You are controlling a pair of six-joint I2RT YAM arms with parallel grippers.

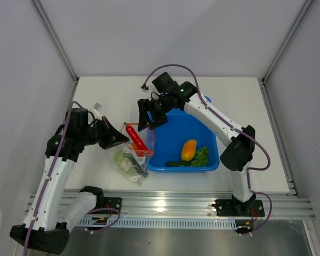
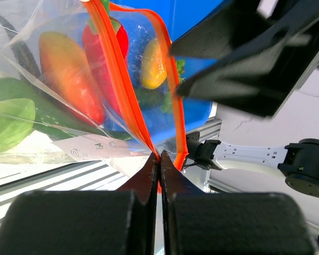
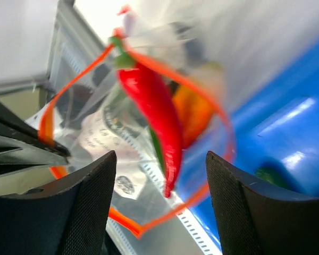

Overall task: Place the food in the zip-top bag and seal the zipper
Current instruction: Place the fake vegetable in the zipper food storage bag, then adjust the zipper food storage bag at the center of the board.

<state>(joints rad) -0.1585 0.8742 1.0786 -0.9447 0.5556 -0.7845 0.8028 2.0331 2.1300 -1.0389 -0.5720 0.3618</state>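
From where I stand, the job looks roughly half done. The zip-top bag (image 1: 131, 161) lies on the desk (image 1: 96, 90) just left of the blue tub (image 1: 176, 128), with its mouth held up and gaping. The left pincer (image 2: 158, 156) is pressed together on the zipper (image 2: 128, 101), pinching the red-orange strip at one end so the opening stays a wide loop. The right pincer (image 1: 151, 118) hangs over that mouth with its jaws spread and nothing between them.

The red chili (image 3: 154, 117) sits in the opening, pointing down into the bag with its green stem end poking above the strip, so I'd judge it not fully settled. Through the plastic I can see another orange fruit (image 2: 69, 74) that looks to be inside, some green pieces, and the white cauliflower (image 1: 122, 162) near the bottom. I can't make out the fish for certain.

Three pieces are left in the tub: an orange-yellow fruit (image 1: 189, 150), the green grapes (image 1: 202, 156) beside it, and the long green vegetable (image 1: 178, 164) along the near wall. All three have to go across, and only then can the zipper be closed; at present it is open along its whole length.
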